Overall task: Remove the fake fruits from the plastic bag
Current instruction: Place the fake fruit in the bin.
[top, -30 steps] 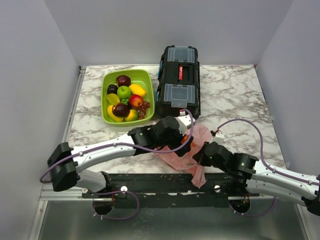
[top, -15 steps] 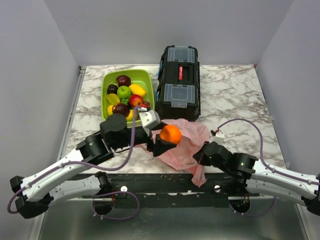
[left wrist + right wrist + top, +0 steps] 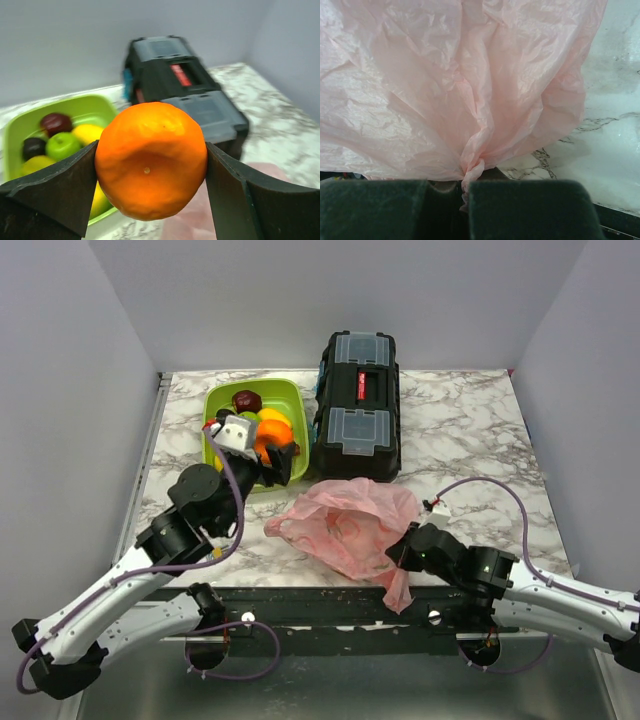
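Note:
The pink plastic bag (image 3: 350, 520) lies crumpled on the marble table in front of the toolbox; it fills the right wrist view (image 3: 460, 85). My right gripper (image 3: 400, 558) is shut on a twisted fold of the bag (image 3: 470, 172) at its near right edge. My left gripper (image 3: 272, 452) is shut on the orange (image 3: 151, 160) and holds it in the air over the near right part of the lime-green tray (image 3: 218, 400). The orange also shows in the top view (image 3: 270, 435). I cannot see any fruit inside the bag.
The lime-green tray holds several fruits, among them a dark maroon apple (image 3: 246, 400) and a bright green apple (image 3: 62, 145). A black toolbox (image 3: 358, 400) stands right of the tray, behind the bag. Bare marble lies at the far right.
My left gripper has come out of the bag with the orange and carried it left and away, up over the tray. The bag has opened out. The right arm has not moved.

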